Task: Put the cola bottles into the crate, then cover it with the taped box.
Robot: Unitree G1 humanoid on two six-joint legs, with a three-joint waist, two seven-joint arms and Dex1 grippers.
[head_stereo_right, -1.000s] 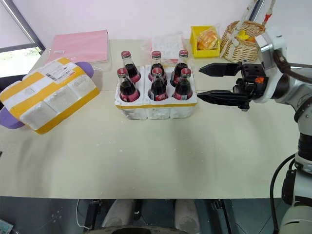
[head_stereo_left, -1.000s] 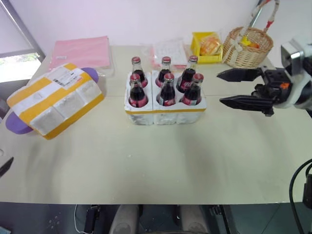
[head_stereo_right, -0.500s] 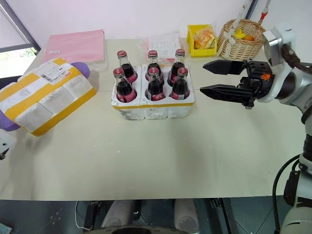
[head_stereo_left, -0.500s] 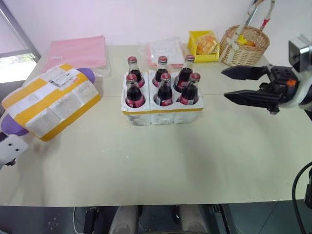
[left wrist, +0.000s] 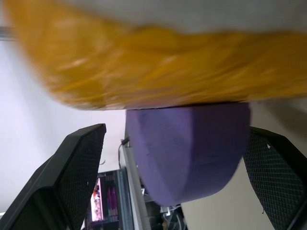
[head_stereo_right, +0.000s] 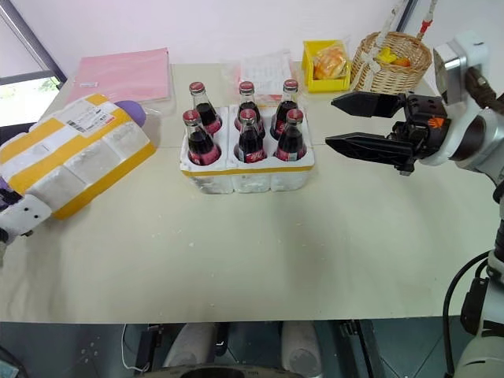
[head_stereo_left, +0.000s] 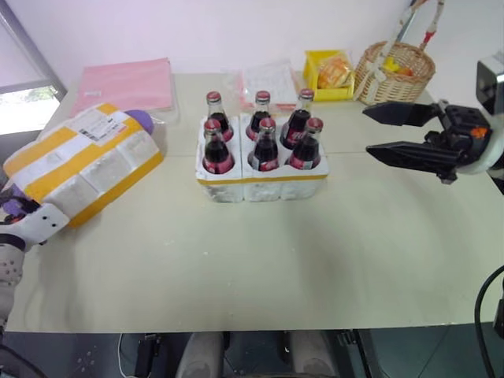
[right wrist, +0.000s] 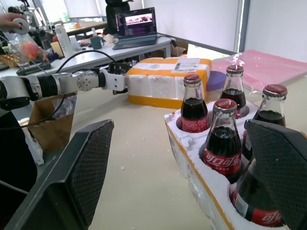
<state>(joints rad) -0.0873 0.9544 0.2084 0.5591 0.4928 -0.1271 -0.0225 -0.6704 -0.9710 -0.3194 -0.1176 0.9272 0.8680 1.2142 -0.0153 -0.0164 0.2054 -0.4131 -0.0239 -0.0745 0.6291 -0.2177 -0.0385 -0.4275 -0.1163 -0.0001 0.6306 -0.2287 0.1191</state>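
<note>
Several cola bottles (head_stereo_left: 262,142) with red caps stand upright in the wells of the crate (head_stereo_left: 264,187), a low white foam block with a yellow band, at the table's middle. The taped box (head_stereo_left: 83,161), white foam with yellow bands and a label on top, lies tilted at the left on a purple object (left wrist: 187,148). My left gripper (left wrist: 175,128) is open at the box's near left end, its fingers either side of the purple object under the box. My right gripper (head_stereo_left: 368,131) hovers open to the right of the crate, pointing at it, holding nothing.
A pink folder (head_stereo_left: 126,83) lies at the back left. A clear bag of papers (head_stereo_left: 268,79), a yellow bin (head_stereo_left: 331,75) and a wicker basket (head_stereo_left: 394,71) sit along the back. The table's left edge runs close by the taped box.
My left arm has come in from the left edge and moved forward to the taped box's near end. The right gripper has stayed in place, open.
</note>
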